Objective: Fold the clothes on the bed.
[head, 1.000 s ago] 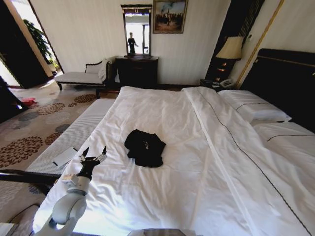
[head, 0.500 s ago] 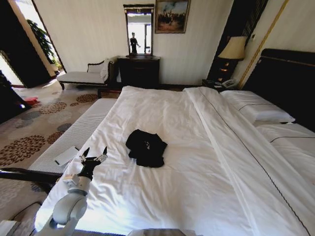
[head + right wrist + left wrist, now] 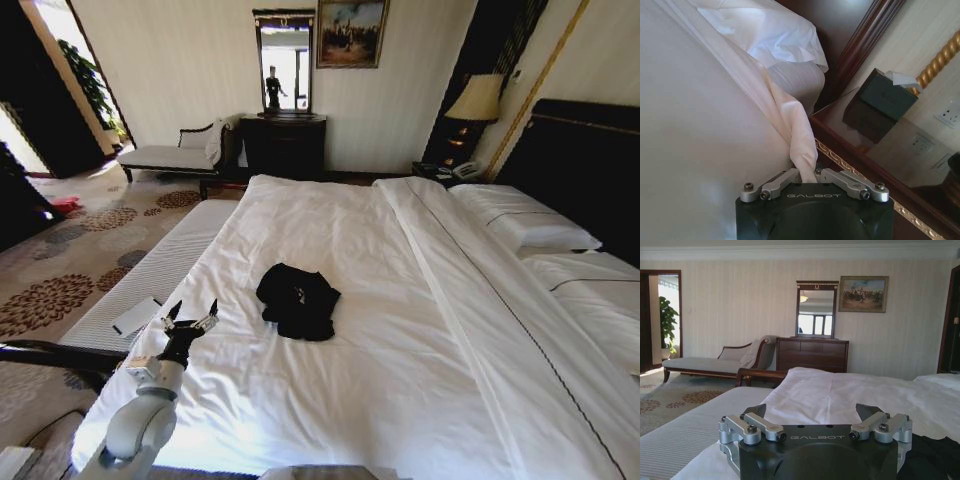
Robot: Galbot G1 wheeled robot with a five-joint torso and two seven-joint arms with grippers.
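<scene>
I am facing a striped pale wall where a mirror (image 3: 281, 60) is hanging above a dark dresser (image 3: 283, 146); daylight is falling across the patterned carpet (image 3: 70, 255).

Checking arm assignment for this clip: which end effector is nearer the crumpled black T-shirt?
Left. The left end effector hovers open over the bed's near-left edge, short of the crumpled black T-shirt. The right end effector is off by the pillows and dark wooden headboard.

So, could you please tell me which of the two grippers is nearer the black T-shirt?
The left gripper, open above the bed's near-left edge; the right gripper is beside the headboard.
</scene>
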